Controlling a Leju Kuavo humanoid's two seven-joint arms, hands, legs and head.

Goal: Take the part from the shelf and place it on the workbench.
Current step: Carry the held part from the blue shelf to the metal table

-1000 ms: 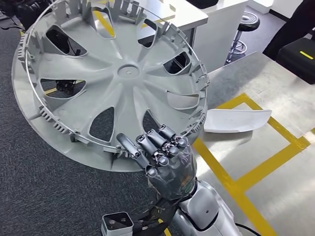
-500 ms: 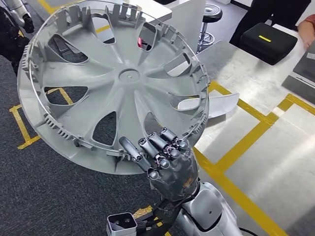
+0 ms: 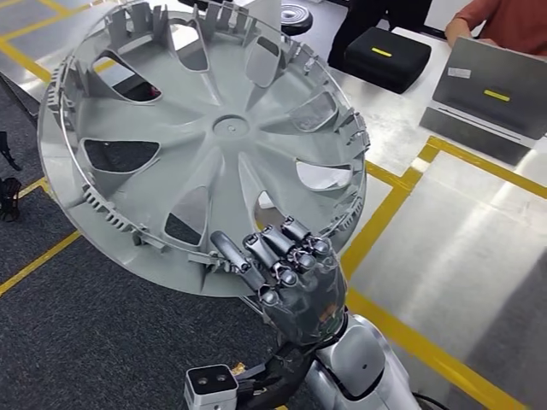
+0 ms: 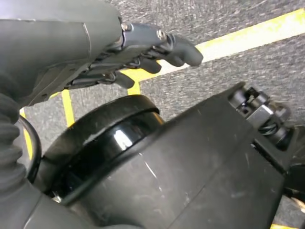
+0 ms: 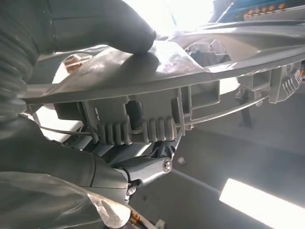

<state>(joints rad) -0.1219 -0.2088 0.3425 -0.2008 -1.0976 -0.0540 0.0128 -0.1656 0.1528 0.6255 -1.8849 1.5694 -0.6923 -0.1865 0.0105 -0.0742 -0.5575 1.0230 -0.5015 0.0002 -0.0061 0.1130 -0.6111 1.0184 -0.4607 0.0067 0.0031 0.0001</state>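
The view has swung toward the workbench (image 3: 490, 256) since a second ago. The right hand (image 3: 293, 282) grips the rim of the wheel cover (image 3: 213, 145), which spreads beyond its fingers. The left hand (image 4: 144, 47) hangs with fingers loosely extended, holding nothing.

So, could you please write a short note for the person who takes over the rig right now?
Right hand: grips the hubcap by its near rim, thumb on one face, fingers on the other.
Left hand: holds nothing, fingers loosely curled, hanging over the floor.
Hubcap: in the air, tilted, partly above the workbench edge.
Done: part is off the shelf.
Left: bring it over the bench, lay it down, let go.
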